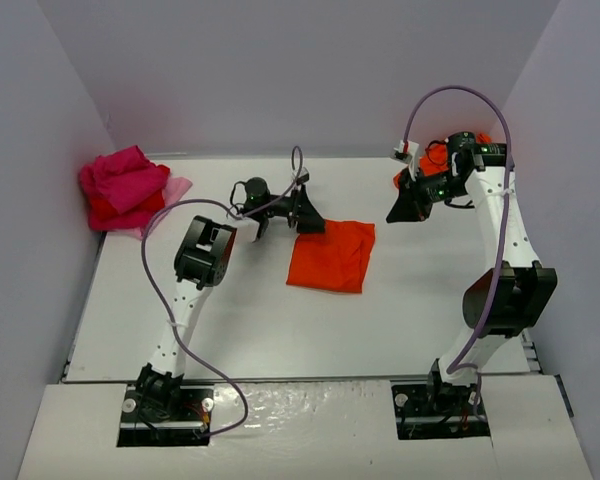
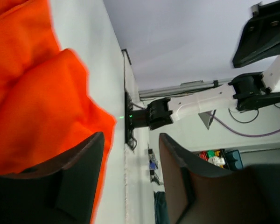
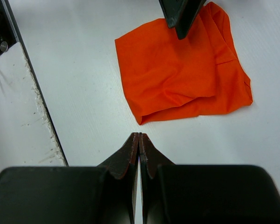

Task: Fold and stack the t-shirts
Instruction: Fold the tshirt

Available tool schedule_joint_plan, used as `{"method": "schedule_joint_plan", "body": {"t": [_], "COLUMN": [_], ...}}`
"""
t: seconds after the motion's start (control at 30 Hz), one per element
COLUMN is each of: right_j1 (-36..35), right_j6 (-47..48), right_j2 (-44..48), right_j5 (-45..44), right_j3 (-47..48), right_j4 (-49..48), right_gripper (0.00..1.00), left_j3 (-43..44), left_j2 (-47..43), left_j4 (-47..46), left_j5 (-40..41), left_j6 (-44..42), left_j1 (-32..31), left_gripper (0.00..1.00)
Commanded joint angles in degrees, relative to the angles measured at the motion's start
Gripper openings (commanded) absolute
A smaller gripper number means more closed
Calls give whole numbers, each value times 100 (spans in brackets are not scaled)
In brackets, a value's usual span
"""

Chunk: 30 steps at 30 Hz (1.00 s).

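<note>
An orange t-shirt lay folded flat in the middle of the table. The left fingers hung spread at its far left corner, with nothing between them. The right fingers, pressed together and empty, hovered off its far right side, apart from it. Well to its left sat a heap of magenta, red and pink t-shirts.

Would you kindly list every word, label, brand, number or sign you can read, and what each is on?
None can be read.
The orange t-shirt, the pink and red t-shirt pile and the table bear no text.
The colourful clutter in the left wrist view is too blurred to tell.
</note>
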<state>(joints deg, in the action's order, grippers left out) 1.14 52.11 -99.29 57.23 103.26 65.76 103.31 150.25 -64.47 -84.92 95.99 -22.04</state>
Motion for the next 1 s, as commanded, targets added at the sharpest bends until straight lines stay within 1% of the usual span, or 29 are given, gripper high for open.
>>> {"method": "schedule_joint_plan", "body": {"t": [0.0,0.03,0.07,0.1,0.2,0.27,0.33,0.43,0.5,0.53,0.6,0.63,0.67,0.7,0.73,0.77,0.8,0.87,0.93,0.97], "right_j1": [57,69,62,73,79,79,72,68,61,61,32,26,23,9,9,9,9,8,1,6], "right_j6": [-211,-273,-295,-332,-525,-726,-832,-908,-1027,-1106,-1263,-1317,-1352,-1356,-1380,-1393,-1408,-1458,-1466,-1461], "right_j2": [327,363,405,455,542,559,560,605,611,604,589,598,612,617,649,676,701,736,766,790], "right_j5": [38,31,10,-27,-165,-182,-207,-219,-208,-188,-208,-239,-273,-284,-355,-395,-431,-422,-400,-410], "right_j3": [124,124,124,118,133,221,336,431,541,640,880,984,1063,1077,1173,1226,1274,1272,1206,1094], "right_j4": [-41,-83,-104,-152,-348,-460,-469,-514,-558,-571,-573,-573,-573,-572,-565,-574,-583,-609,-631,-641], "right_gripper": [0,0,0,1,1,1,1,2,2,2,3,3,3,4,4,4,5,5,5,5], "left_j3": [-316,-497,-716,-855,-813,-533,-254,148,647,1080,2072,2534,2900,2977,3521,4026,4487,4662,4678,4655], "left_j2": [-2002,-2109,-2160,-2137,-1940,-1801,-1889,-2439,-2788,-2948,-3157,-3282,-3395,-3425,-3626,-3662,-3698,-3762,-3888,-3957], "left_j4": [432,795,788,781,100,-542,-1235,-1326,-1189,-1175,-525,154,864,1279,4138,4774,5345,5384,6036,6543], "left_j5": [-327,-319,-291,-265,-209,-214,-280,-334,-348,-381,-495,-523,-527,-471,-313,-66,172,487,800,1017], "left_j6": [-1296,-1518,-1584,-1603,-1202,-532,199,487,632,789,696,314,-265,-1113,-2769,-3412,-3986,-3975,-4412,-4684], "left_j1": [100,153,258,327,663,798,810,754,760,786,885,934,991,1110,1353,1614,1864,2183,2585,2725], "left_gripper": [49,49,49,51,53,53,53,52,53,53,60,64,69,71,78,88,96,97,97,97]}}
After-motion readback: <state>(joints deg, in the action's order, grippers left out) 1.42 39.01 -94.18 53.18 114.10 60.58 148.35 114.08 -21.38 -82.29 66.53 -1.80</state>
